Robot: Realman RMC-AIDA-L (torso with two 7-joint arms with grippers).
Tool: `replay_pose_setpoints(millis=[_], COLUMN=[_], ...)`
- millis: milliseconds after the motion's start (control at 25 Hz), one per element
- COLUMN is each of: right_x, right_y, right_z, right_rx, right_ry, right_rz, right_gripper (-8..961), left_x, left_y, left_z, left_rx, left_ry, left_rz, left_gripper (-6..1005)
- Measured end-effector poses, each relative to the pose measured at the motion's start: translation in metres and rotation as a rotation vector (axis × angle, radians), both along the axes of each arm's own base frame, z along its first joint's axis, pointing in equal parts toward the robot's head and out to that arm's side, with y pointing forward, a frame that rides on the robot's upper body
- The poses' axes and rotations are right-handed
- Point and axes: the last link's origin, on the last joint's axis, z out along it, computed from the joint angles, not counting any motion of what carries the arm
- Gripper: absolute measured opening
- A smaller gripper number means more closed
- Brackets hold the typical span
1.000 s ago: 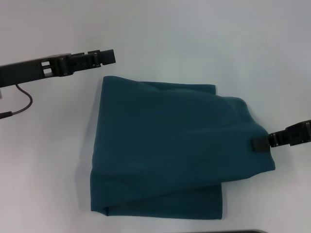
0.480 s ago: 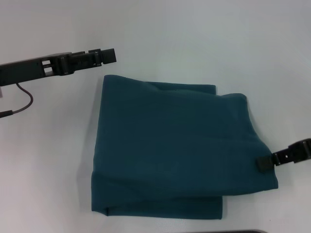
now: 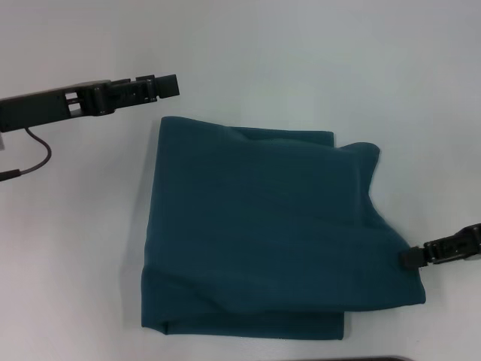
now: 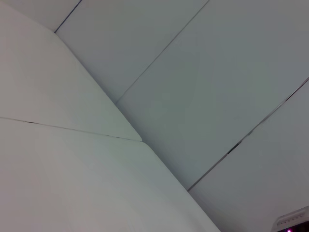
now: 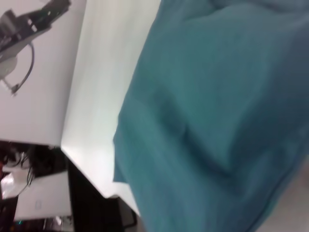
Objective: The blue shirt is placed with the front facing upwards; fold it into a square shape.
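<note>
my right hand (image 3: 409, 259) touches the folded blue shirt (image 3: 263, 226) at its near-right edge; grip i cannot tell. left hand (image 3: 169, 86) hovers beyond the shirt's far-left corner, grip unclear.

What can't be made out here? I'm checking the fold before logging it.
- Blue shirt: its lower layer is partly hidden in the head view.
- Right end effector: at the shirt's right edge; grip unclear.
- Left end effector: hovers beyond the shirt's far-left corner.
- Left wrist view: shows only panels, no shirt.

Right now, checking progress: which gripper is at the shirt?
The right gripper, touching the blue shirt at its near right edge; the left gripper hovers beyond it.
</note>
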Motion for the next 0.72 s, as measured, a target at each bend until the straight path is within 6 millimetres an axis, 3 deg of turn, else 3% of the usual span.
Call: replay_pose_setpoints(millis=[200, 320, 720], right_x=[0.008, 0.01, 0.001], right_y=[-0.004, -0.006, 0.009], right_z=[0.012, 0.022, 0.039], right_rx=[0.057, 0.092, 0.257], right_ry=[0.019, 0.043, 0.137], right_rz=[-0.034, -0.038, 0.033], right_gripper=[398, 639, 732], left_x=[0.0, 0.0, -0.004], left_y=[0.0, 0.001, -0.007], left_z=[0.0, 0.001, -0.005], left_rx=[0.001, 0.002, -0.007], left_ry=[0.002, 0.005, -0.005], left_rz=[-0.001, -0.001, -0.003], left_gripper=[905, 905, 904])
